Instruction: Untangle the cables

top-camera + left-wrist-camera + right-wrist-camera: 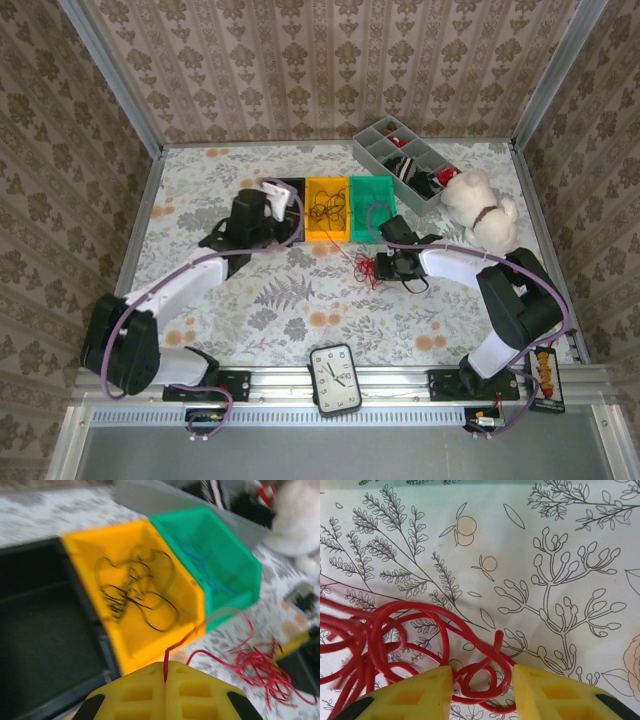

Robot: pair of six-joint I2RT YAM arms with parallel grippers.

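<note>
**A:** Where are the cables?

**B:** The red cable (366,266) is a loose, loopy bunch on the table (250,310), at about 6 o'clock from the green bin (235,565). The blue cable (202,569) lies alone in that bin. The black cable (326,208) lies alone in the yellow bin (130,652) at its 9 o'clock.

**A:** So how far along is it?

**B:** I'd judge two of three sorted, with no cable crossing another. What's left is the red one: draw it out of its own loops and put it away, probably in the black bin (40,620) at 9 o'clock of the yellow one.

**A:** And the arms?

**B:** The left arm stretches toward 2 o'clock, its wrist above the black bin. The left gripper (165,671) has its fingers pressed together, one end of the red cable pinched in the seam. The right arm bends in from 3 o'clock, wrist low over the bunch. The right gripper (482,674) points down, fingers partway apart, straddling a red loop without clamping it.
</note>
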